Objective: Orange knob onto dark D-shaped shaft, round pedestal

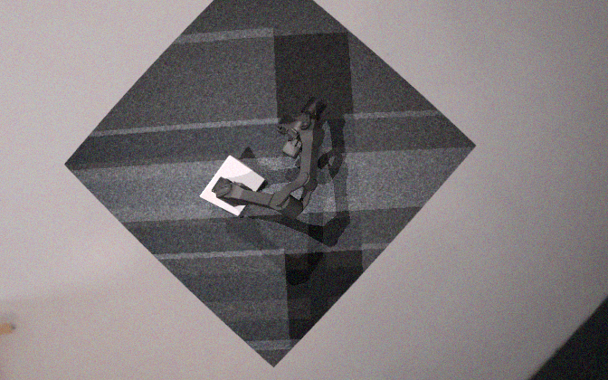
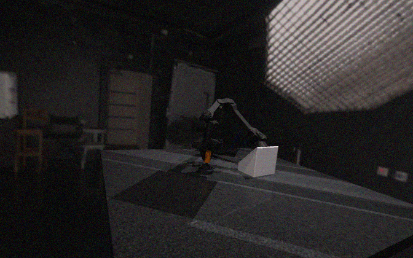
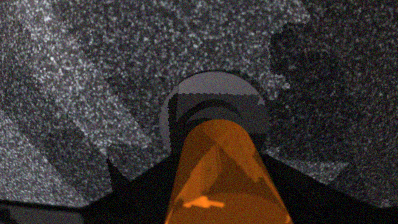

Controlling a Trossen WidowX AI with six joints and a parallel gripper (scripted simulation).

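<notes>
The orange knob (image 2: pixel 207 156) (image 3: pixel 225 172) is held between the fingers of my gripper (image 2: pixel 208 152). In the exterior view the knob stands nearly upright, with a slight lean, over the dark round pedestal (image 2: pixel 206 166). The wrist view shows the pedestal's grey disc (image 3: pixel 215 82) under the knob's far end, with a dark raised ring beside that end. The shaft and the knob's hole are hidden, so I cannot tell how far down the knob sits or how its flat side lies. The arm hides the knob in the top view.
A white block with a sloping side (image 1: pixel 238 170) (image 2: pixel 266 161) stands near the arm, whose base end lies over it in the top view. The table (image 1: pixel 155 113) (image 2: pixel 265 224) has dark and light bands and shadows across it.
</notes>
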